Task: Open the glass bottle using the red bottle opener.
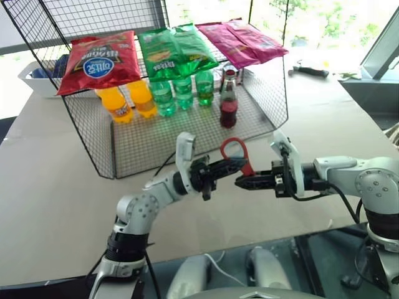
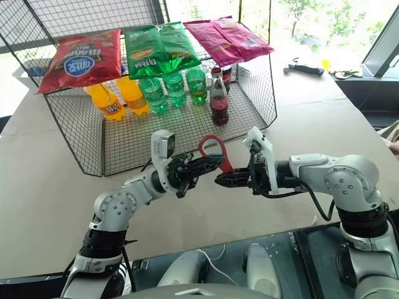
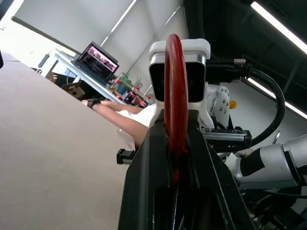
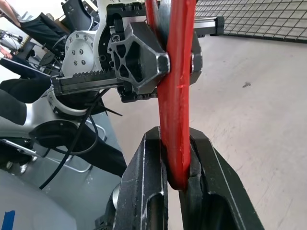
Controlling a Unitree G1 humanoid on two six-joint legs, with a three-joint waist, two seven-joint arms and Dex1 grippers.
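Held the red bottle opener (image 1: pixel 235 151) above bare tabletop (image 1: pixel 56 187), left gripper (image 1: pixel 232 164) and right gripper (image 1: pixel 244 181) both clamped on it, tips meeting at centre. Stood at twelve o'clock: glass bottle (image 1: pixel 229 99), upright inside the wire rack (image 1: pixel 262 93), near its open front edge. Hid the opener's handle between the black fingers (image 4: pixel 144 191).

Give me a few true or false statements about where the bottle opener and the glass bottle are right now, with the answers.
1. Both grippers are shut on the red bottle opener. True: left gripper and right gripper each clamp it.
2. The glass bottle lies tipped over on the table. False: it stands upright in the wire rack.
3. The bottle's red cap is on. True.
4. The opener's ring is hooked on the cap. False: it is held well short of the bottle.
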